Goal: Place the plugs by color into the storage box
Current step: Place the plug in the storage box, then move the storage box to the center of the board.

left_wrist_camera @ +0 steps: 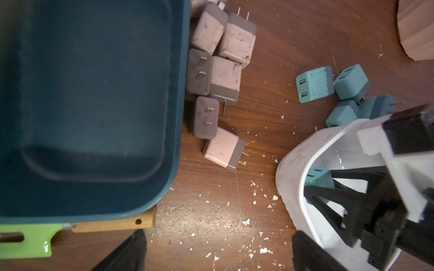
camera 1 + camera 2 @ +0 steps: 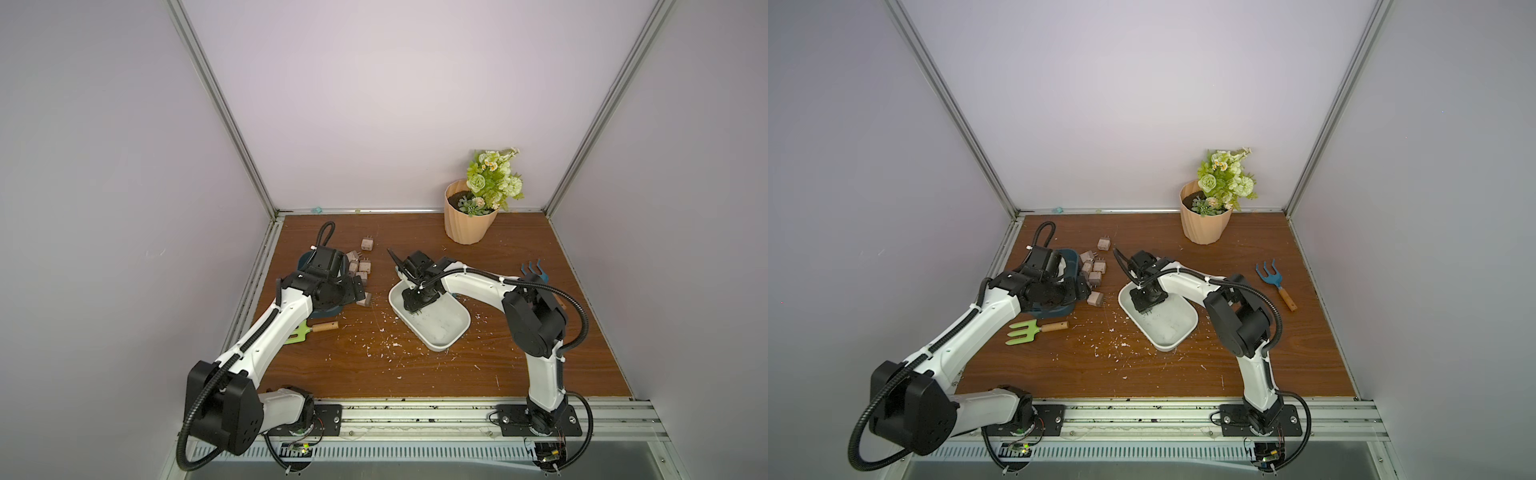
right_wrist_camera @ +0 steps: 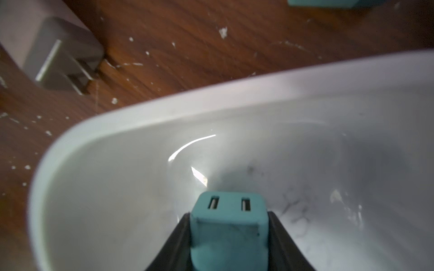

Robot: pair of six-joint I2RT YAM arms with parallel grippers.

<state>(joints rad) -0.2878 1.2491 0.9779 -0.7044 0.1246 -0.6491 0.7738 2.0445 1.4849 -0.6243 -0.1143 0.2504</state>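
Observation:
My right gripper (image 3: 229,214) is shut on a teal plug (image 3: 229,234), held low inside the white storage box (image 2: 453,328) near its far end. The same plug (image 1: 317,177) shows between the black fingers in the left wrist view. Several more teal plugs (image 1: 315,83) lie on the table just beyond that box. Several pinkish-tan plugs (image 2: 361,266) sit clustered against the dark blue storage box (image 1: 94,93), which holds nothing I can see. My left gripper (image 1: 218,237) hangs open over bare table between the two boxes, with nothing between its fingers.
A green hand rake (image 2: 1025,331) lies at the blue box's near side, its wooden handle partly under the box. A blue rake (image 2: 1273,280) lies at the right. A flower pot (image 2: 469,216) stands at the back. White flecks (image 2: 386,340) litter the middle of the table.

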